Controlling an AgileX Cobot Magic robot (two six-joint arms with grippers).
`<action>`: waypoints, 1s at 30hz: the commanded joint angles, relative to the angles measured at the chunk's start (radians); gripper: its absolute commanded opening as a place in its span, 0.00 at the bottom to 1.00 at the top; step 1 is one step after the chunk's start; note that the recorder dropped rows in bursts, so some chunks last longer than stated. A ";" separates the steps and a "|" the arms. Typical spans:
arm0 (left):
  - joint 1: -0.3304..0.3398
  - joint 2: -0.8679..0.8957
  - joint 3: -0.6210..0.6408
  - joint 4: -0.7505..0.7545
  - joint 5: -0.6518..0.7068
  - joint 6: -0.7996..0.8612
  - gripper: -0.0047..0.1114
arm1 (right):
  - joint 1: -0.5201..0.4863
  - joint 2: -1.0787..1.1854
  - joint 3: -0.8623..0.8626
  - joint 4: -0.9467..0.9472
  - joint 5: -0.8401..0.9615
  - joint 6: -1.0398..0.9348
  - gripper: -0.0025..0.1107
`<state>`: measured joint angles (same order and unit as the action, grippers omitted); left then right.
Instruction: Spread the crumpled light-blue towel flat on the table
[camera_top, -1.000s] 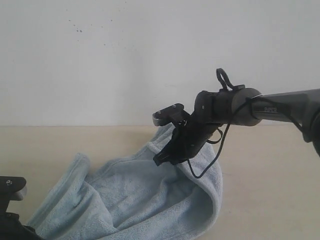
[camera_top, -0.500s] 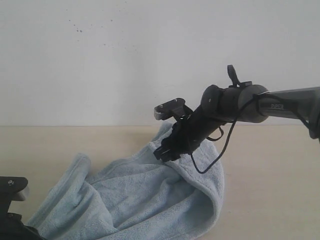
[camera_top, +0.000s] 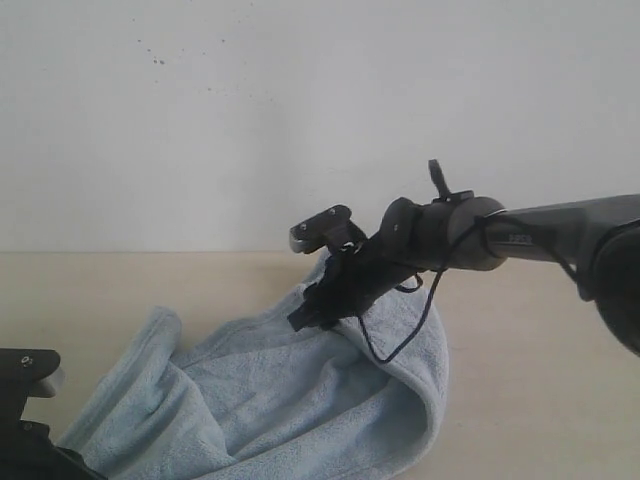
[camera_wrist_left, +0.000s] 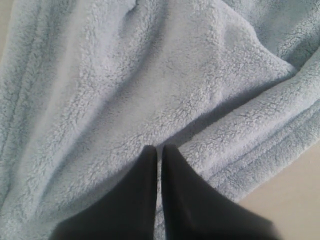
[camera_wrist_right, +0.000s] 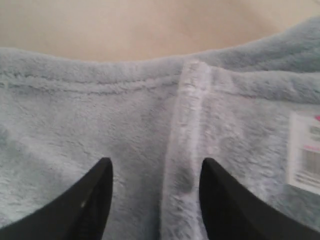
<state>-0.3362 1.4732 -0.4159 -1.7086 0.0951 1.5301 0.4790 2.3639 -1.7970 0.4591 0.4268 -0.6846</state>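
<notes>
Two grippers are seen at the towel (camera_top: 290, 400), which lies rumpled on the table (camera_top: 540, 360), toward the near left part of the exterior view. The cloth is spread in a rough arc. One broad fold is laid from the lower left up toward the middle, and a rounded, doubled-over edge is seen on its right side, well apart from the table's right portion. The far end of the cloth is brought to a narrow peak near the table's back edge, below the wall (camera_top: 300, 120) and just beneath the right arm.

The right gripper (camera_wrist_right: 155, 162) is held just above that far end, its fingers (camera_wrist_right: 90, 200) set wide apart over the cloth. Under the gap a stitched hem (camera_wrist_right: 187, 115) is seen, running to the towel's border, beyond which bare table is shown. A white label (camera_wrist_right: 305, 155) is sewn just beside the hem; its print is too blurred to be read. A black cable (camera_top: 400, 335) is looped below the right wrist, over the cloth.

The left gripper (camera_wrist_left: 159, 148) is placed at the near left end of the towel. Its fingers are brought almost together, with only a thin sliver left between them, and they are held empty above a fold of the fleecy cloth; creases are seen beneath the tips. A strip of table is shown past the hemmed edge beside it. In the exterior view only a small dark part of that arm is caught at the lower left corner.
</notes>
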 joint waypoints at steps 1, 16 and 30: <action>0.003 0.000 -0.003 0.002 0.011 0.008 0.08 | 0.029 0.045 -0.070 0.004 -0.028 -0.012 0.47; 0.003 0.000 -0.008 0.002 0.067 0.035 0.08 | 0.029 0.099 -0.127 -0.189 -0.093 0.214 0.19; 0.003 0.000 -0.015 -0.002 0.118 0.042 0.08 | -0.028 0.021 -0.127 -0.356 0.055 0.378 0.09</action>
<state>-0.3362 1.4732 -0.4249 -1.7055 0.1941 1.5645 0.4515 2.3964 -1.9209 0.0473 0.4435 -0.2363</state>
